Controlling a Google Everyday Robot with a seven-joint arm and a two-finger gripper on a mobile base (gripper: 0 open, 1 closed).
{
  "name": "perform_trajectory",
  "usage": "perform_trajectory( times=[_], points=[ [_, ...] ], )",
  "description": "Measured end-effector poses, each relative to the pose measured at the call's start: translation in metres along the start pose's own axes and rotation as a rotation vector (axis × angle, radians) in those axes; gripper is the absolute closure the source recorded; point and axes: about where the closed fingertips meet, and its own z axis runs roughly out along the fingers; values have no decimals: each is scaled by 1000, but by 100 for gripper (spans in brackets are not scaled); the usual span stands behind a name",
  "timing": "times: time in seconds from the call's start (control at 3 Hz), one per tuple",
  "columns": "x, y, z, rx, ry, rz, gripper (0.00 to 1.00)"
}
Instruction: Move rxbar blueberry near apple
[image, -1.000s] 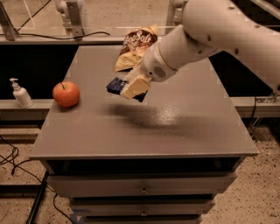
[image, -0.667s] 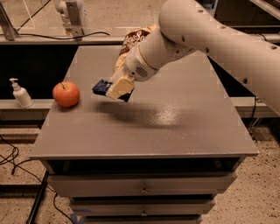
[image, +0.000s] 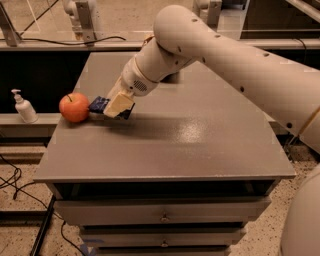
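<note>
Down at the front, two drawers (image: 162, 218) with small knobs sit under the grey worktop (image: 200, 145), and dark cables (image: 14, 182) trail over the speckled floor at the left. At the lower right a rounded white piece of the robot (image: 302, 220) is cut off by the edge.

The near half of the worktop is bare. Up at its left side, the gripper (image: 118, 106) is low over the surface, and its pale fingers (image: 120, 101) are clamped on the rxbar blueberry (image: 98, 104). Only the bar's dark blue ends poke out on the left and right, the rest is covered by the fingers. The left end is right up against the apple (image: 74, 107), which sits at the worktop's left edge. Whether bar and apple actually touch, or whether the bar rests on the surface, I cannot tell.

Off the worktop to the left, a white pump bottle (image: 23, 108) stands on a lower ledge (image: 35, 120). The thick white arm (image: 235, 65) sweeps in from the right and blocks the far middle of the worktop. Behind it runs a pale rail (image: 50, 44) with a black cable along it.
</note>
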Motion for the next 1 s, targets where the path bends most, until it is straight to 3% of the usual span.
perform_trajectory(
  times=[0.67,1.0],
  points=[
    [1,3,18,-24,11,-18,100],
    [5,4,23,-36,17,-19,82]
  ],
)
